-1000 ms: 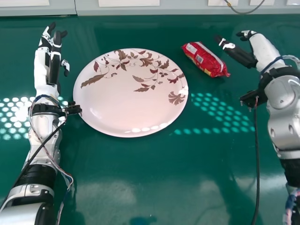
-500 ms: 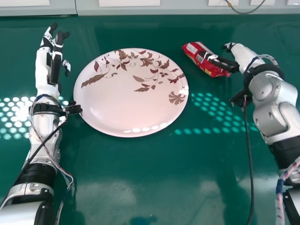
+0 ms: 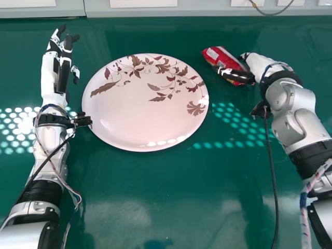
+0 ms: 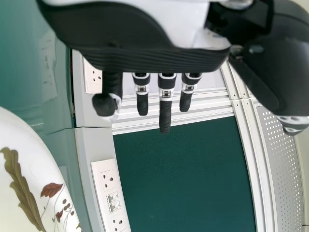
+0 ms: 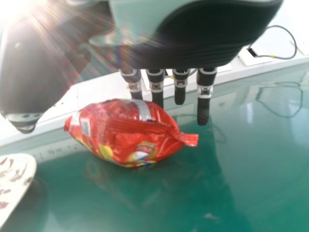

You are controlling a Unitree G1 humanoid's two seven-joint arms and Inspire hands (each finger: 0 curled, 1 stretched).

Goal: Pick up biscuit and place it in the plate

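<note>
Red packet point(image 5: 125, 133), pinky-white plate point(image 3: 140, 116), green counter point(image 3: 207, 197).
The packet is shiny red with yellow patches, bits of white and blue, and a silvery stripe. The plate has a pattern of leaves in brown, dark red and olive green, with red-brown berries on thin stems and a brown flower shaped like a fan. The counter is deep green, with rows of pale green and white dots of light. The left hand point(image 3: 49, 70) and the right hand point(image 3: 254, 62) are white and black, with black fingers point(image 5: 203, 111). One cord point(image 3: 273, 181) is black; a fat one point(image 3: 304, 212) has pale pink and blue stripes. The big board point(image 4: 183, 174) is plain dark green, and the grey panel point(image 4: 280, 154) has a pattern of tiny dots.
</note>
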